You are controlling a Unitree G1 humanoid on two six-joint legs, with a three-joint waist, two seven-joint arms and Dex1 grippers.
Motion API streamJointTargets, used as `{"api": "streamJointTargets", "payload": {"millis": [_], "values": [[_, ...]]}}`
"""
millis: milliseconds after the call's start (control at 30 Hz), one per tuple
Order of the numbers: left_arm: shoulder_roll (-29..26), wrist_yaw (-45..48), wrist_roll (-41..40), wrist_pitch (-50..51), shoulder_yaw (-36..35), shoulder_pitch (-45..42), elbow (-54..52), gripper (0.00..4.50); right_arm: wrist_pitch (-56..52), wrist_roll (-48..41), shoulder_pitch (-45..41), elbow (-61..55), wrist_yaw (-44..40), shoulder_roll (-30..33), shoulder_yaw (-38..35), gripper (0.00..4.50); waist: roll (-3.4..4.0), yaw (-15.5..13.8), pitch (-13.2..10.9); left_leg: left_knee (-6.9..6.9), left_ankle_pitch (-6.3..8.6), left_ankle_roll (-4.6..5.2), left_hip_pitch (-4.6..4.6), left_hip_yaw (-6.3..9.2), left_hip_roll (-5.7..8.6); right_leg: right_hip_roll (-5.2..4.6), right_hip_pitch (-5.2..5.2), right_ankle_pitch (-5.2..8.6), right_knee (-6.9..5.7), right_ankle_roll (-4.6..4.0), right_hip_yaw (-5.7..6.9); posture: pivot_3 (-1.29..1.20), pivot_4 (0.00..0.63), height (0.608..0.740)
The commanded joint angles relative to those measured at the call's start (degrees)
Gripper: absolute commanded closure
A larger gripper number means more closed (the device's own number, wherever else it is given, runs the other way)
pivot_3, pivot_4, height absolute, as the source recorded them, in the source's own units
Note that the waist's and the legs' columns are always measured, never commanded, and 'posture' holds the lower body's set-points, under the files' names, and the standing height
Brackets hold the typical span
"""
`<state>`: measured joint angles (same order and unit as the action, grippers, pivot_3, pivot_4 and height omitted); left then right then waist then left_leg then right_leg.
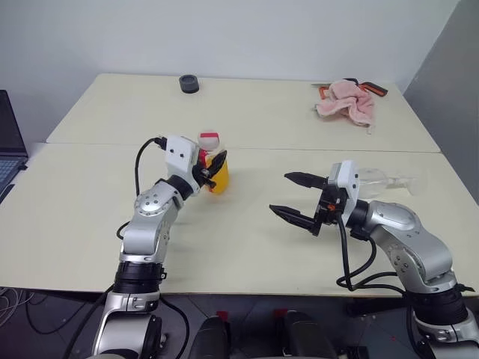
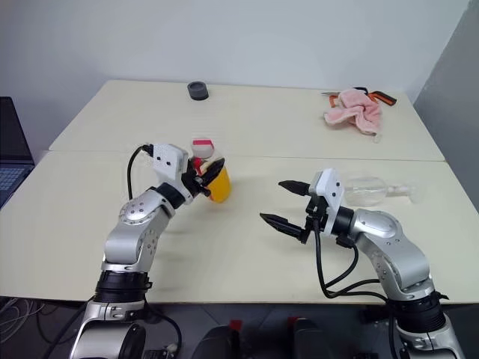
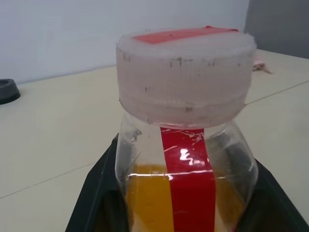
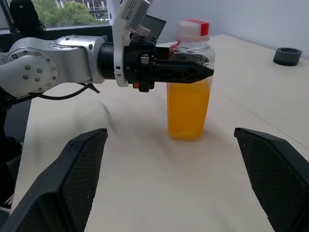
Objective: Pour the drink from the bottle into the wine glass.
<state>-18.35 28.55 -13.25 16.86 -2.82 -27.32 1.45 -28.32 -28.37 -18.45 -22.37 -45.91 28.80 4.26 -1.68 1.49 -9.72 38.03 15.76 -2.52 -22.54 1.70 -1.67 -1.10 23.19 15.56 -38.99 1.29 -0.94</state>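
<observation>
Cream table [image 1: 247, 239] under both arms. Right gripper [image 1: 292, 196] spread wide, empty; wine glass [image 1: 382, 182] lying on side just behind it. Left gripper [image 4: 193, 71] clamped on capped bottle [image 4: 189, 79] of drink [image 4: 187, 108]. Risk: cap on, glass down, pouring spills.

The left gripper [image 1: 212, 169] reaches forward and a bit to the right, held about level. Its two black fingers [image 4: 186, 71] are squeezed tight on the bottle [image 4: 189, 82]. The right gripper [image 1: 295, 196] points level, forward and to the left. Its two fingers are spread wide apart, holding nothing.
</observation>
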Motion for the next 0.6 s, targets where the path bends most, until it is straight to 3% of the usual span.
{"api": "streamJointTargets", "payload": {"millis": [33, 600], "values": [[-0.56, 3.05, -1.75, -0.28, 1.07, -1.79, -4.01, 2.69, -0.33, -1.58, -0.63, -3.36, 0.42, 0.84, -2.24, 0.00, 0.00, 0.00, 0.00, 0.00, 0.00, 0.00, -0.01, 0.00, 0.00, 0.00, 0.00, 0.00, 0.00, 0.00, 0.00, 0.00, 0.150, 0.740], [0.34, 21.74, -4.42, -3.08, 7.95, -10.15, 5.39, 2.69, -12.11, -6.94, -1.16, -13.86, 8.73, 3.60, -6.00, 0.00, 0.01, 0.03, -0.02, 0.01, 0.00, 0.00, -0.04, 0.00, 0.01, 0.03, 0.02, 0.00, 0.00, 0.00, 0.00, 0.00, 0.150, 0.740]]}}
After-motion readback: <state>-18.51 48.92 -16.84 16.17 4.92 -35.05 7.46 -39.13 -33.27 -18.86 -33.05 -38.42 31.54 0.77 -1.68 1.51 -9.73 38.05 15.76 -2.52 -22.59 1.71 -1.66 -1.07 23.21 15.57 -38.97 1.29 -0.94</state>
